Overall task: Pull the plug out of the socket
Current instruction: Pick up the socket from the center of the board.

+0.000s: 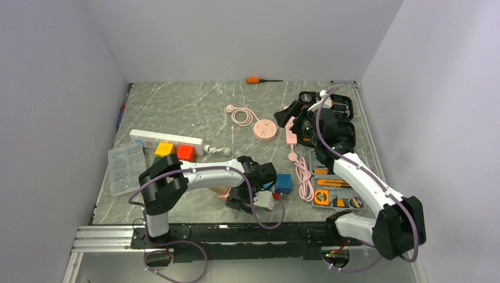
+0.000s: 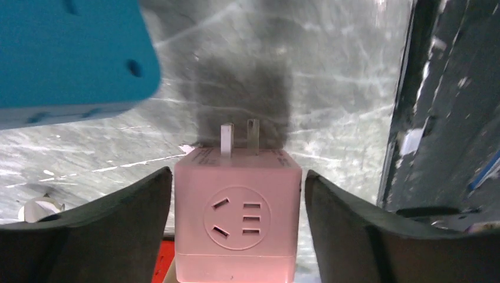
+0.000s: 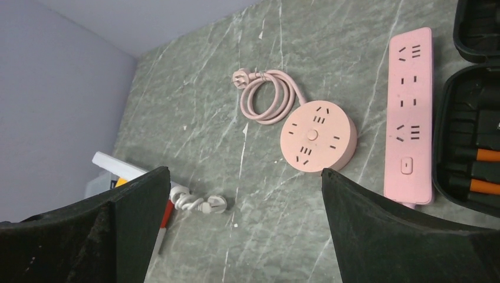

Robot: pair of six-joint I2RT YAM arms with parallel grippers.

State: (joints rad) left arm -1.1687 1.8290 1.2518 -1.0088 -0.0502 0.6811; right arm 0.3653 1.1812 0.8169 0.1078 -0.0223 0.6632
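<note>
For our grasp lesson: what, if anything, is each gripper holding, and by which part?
The left gripper is opening, the pink cube adapter loose between its fingers, prongs free. The right gripper is open, holding nothing.

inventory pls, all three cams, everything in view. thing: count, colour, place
pink cube plug adapter: 1, pink, between the left fingers, prongs bare
blue cube adapter: 1, blue, right of the left gripper
white power strip: 1, white, left, yellow and red cubes in front of it
round pink socket hub: 1, pink, centre, cord coiled
flat pink power strip: 1, pink, right of the hub
clear plastic parts box: 1, transparent, left edge
orange-handled screwdriver: 1, far edge
black tool case: 1, open, far right
orange-and-black hand tools: several, near right
left gripper: 1, black, around the pink cube
right gripper: 1, black, open, empty
</note>
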